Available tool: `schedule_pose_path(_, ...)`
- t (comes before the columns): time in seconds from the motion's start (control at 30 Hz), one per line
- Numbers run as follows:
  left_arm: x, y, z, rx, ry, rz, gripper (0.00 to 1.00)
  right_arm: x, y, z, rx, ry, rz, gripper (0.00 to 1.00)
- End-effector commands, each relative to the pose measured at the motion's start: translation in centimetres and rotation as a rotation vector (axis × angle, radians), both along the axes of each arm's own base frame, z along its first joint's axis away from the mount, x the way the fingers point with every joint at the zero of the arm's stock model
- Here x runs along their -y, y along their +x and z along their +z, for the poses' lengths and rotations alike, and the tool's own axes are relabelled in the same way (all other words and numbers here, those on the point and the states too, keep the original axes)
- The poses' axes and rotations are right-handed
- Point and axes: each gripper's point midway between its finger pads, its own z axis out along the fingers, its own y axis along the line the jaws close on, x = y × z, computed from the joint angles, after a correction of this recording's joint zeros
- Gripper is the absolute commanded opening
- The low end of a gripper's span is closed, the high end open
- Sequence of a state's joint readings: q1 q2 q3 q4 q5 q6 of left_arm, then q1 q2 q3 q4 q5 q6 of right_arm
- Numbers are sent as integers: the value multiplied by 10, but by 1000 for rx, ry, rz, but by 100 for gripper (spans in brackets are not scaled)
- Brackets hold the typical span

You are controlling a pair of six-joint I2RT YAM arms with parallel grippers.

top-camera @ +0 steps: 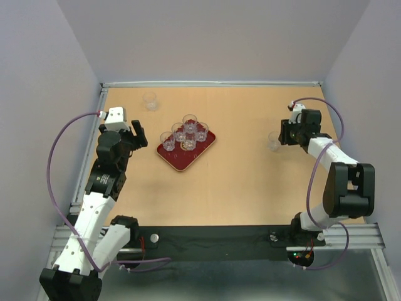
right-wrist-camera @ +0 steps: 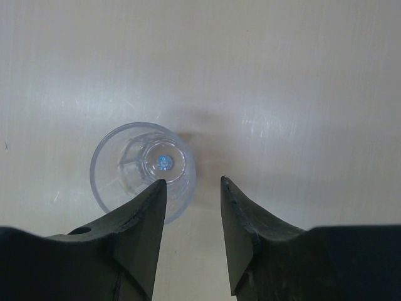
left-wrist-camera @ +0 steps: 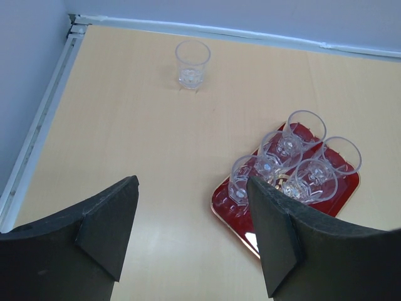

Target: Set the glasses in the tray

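Looking across the pale wooden table [top-camera: 238,188], I'd say the job is well along but not finished. The dark red tray [top-camera: 177,163] sits left of centre with a tight cluster of glasses [top-camera: 178,132] standing on it, and two tumblers are out on the bare wood.

The right gripper [top-camera: 285,133] is the one at work, low over the table's right side. Its fingers are parted with nothing between them. The gap looks narrow against the rim of the tumbler [right-wrist-camera: 143,166] it is after.

That glass stands upright just beside the pincer, not inside it. From the wrist camera it sits off to the left of the gap, and one finger [right-wrist-camera: 147,213] overlaps its lower edge. I can't tell whether the finger touches it.

My guess is that this is the reach-and-line-up step for that glass. The next move calls for spreading the fingers wider, shifting sideways until the tumbler is centred between them, and closing gently so the clear wall doesn't skid away.

The left gripper [top-camera: 136,133] hangs wide apart and empty near the tray's left end. The far glass [left-wrist-camera: 192,63] stands well apart from it, up by the back edge.
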State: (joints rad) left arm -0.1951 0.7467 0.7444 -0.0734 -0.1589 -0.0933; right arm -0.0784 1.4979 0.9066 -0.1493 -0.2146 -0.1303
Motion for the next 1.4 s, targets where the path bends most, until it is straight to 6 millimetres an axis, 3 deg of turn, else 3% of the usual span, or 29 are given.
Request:
schedule_pose_path(0.0,1,1,11,55,2,-6,81,7,24,23,75,-8,-29,45)
schedule_pose_path(0.13,0,1,11,53,1,-4,81,5,25,16,57,0,-22,41)
schedule_pose_path(0.4,-1,0,14,64,1,3,81,5,24,10,42,2,-18,12)
schedule_pose_path(0.57,-1,-1,15,67,-1,5,81,1,24,14,56,2,19,4)
schedule_pose_path(0.93,-2,-3,18,80,-2,5,81,-70,-8,64,222,149,486,0)
schedule_pose_path(1.17,-3,-3,18,81,0,11,81,-115,-15,78,243,233,667,1)
schedule_pose_path(1.37,-4,-2,18,81,3,20,81,-197,-31,90,254,230,874,1)
